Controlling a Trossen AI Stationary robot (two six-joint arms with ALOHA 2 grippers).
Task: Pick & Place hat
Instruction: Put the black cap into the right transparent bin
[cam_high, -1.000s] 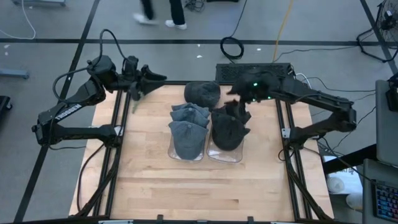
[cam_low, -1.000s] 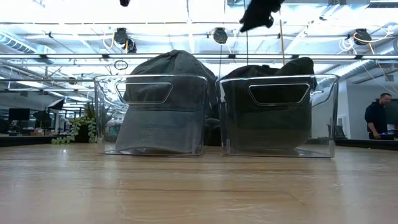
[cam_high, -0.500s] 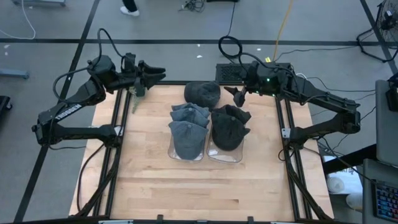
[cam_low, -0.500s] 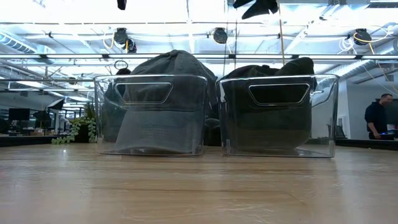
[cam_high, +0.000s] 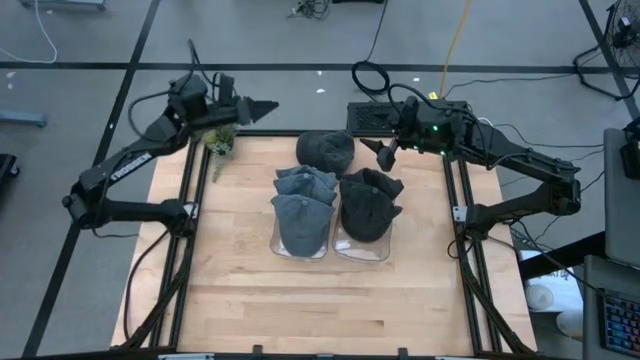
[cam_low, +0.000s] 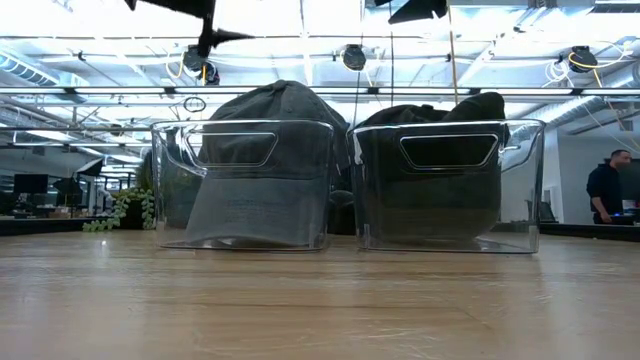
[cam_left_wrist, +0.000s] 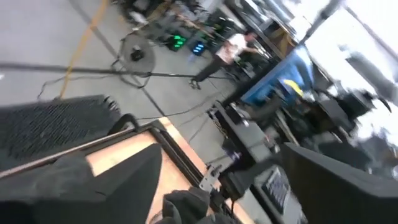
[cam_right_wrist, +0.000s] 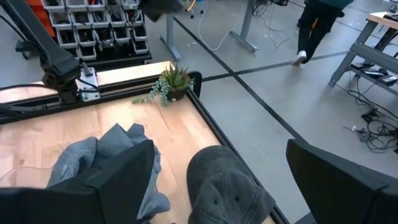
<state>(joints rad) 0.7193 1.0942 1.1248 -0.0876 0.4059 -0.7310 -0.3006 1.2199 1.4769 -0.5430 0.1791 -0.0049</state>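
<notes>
A dark grey hat (cam_high: 325, 150) rests crown up on the table near its far edge; it also shows in the right wrist view (cam_right_wrist: 227, 186). A clear bin (cam_high: 284, 246) holds a stack of grey hats (cam_high: 302, 200). A second clear bin (cam_high: 352, 250) to its right holds black hats (cam_high: 367, 207). My left gripper (cam_high: 265, 104) is open and empty, in the air past the table's far-left corner. My right gripper (cam_high: 380, 155) is open and empty, in the air just right of the loose grey hat.
A small potted plant (cam_high: 220, 143) stands at the table's far-left corner. The near half of the wooden table (cam_high: 320, 300) is bare. Black rails (cam_high: 190, 230) run along both sides. A person (cam_low: 605, 190) stands in the room behind.
My right gripper has drawn back from above the black-hat bin toward the table's far edge and now hangs beside the loose grey hat. My left gripper has swung toward the far edge and a little to the right. The hats have not moved.
</notes>
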